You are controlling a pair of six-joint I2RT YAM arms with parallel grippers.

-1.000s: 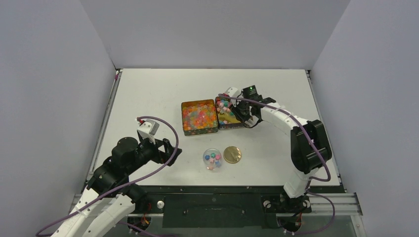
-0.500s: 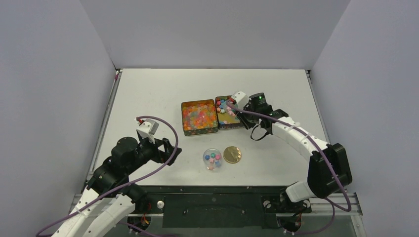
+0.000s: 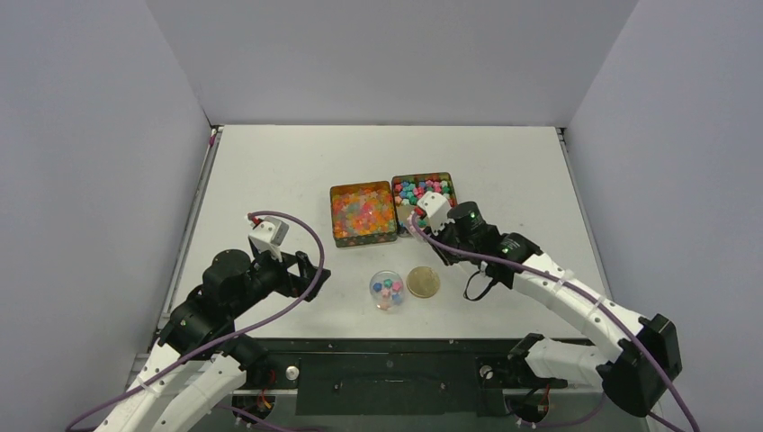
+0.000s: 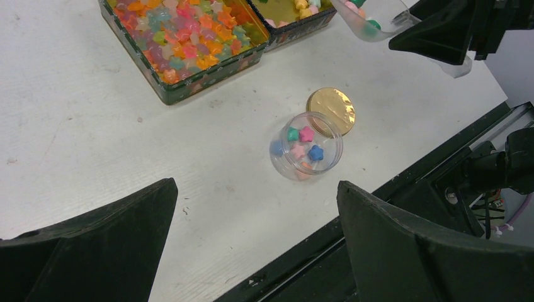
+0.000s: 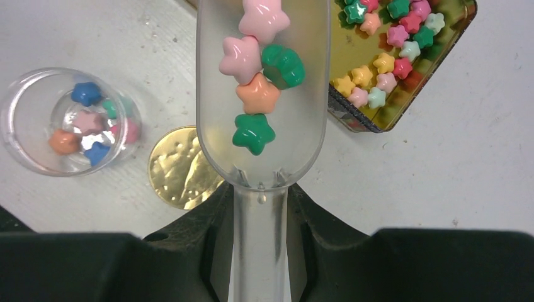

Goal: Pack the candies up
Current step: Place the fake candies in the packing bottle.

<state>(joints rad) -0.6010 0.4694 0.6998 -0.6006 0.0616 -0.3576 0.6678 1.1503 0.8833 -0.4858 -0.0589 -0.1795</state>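
Observation:
My right gripper (image 5: 260,217) is shut on the handle of a clear plastic scoop (image 5: 261,94). The scoop carries several star-shaped candies (image 5: 258,94) in pink, green and orange. It hangs above the table between the gold lid (image 5: 179,170) and the near corner of the right tin (image 3: 423,193), which holds more opaque candies (image 5: 384,63). The small clear jar (image 3: 388,290) stands left of the lid (image 3: 423,282) with a few candies (image 4: 305,141) inside. My left gripper (image 4: 255,189) is open and holds nothing, high over the left part of the table, short of the jar (image 4: 306,146).
A second square tin (image 3: 363,213), full of glossy orange and red sweets, sits against the right tin's left side. The black frame rail (image 4: 378,245) runs along the near edge of the table. Grey walls enclose the table on three sides.
My right arm has drawn the loaded scoop out of the right tin and toward the near side, close to the lid and jar. The left arm has stayed still.

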